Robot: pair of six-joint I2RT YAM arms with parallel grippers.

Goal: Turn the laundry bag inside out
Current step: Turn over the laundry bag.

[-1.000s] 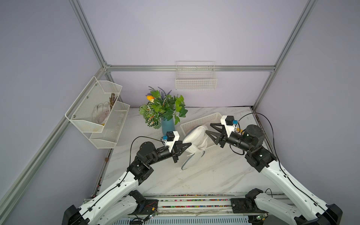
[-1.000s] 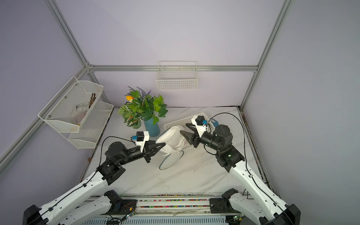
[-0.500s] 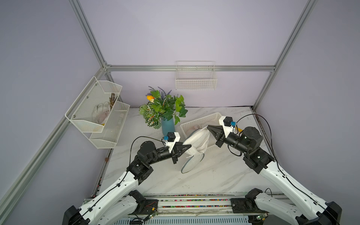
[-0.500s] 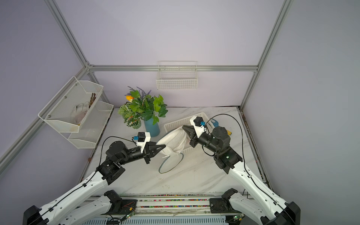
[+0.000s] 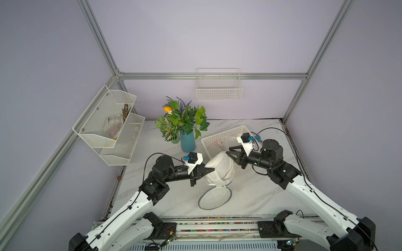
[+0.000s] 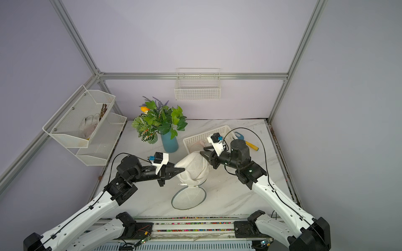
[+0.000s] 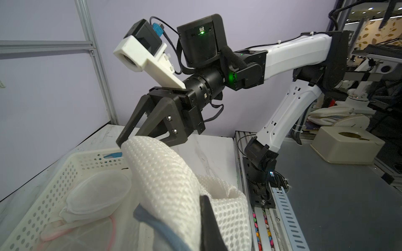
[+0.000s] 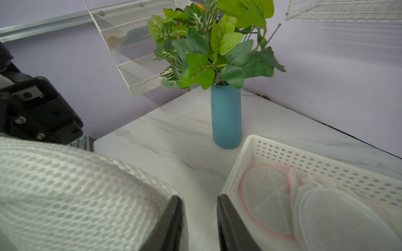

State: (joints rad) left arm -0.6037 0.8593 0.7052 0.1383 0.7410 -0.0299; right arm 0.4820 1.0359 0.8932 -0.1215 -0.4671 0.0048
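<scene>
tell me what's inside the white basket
Flat mesh bags lie in the white basket: a pink-rimmed one and overlapping white ones. Whatever lies beneath them is covered.

Lighting: even, soft, diffuse; faint shadows on white marble-patterned tabletop [image 5: 250,195]. Wrist views: wide-angle edge distortion; nearest white mesh laundry bag [image 8: 65,184] is blurred.

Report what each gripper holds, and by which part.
Left gripper pinches the bag by a fold of mesh on its side. Right gripper is open, holding nothing, one finger against the bag.
</scene>
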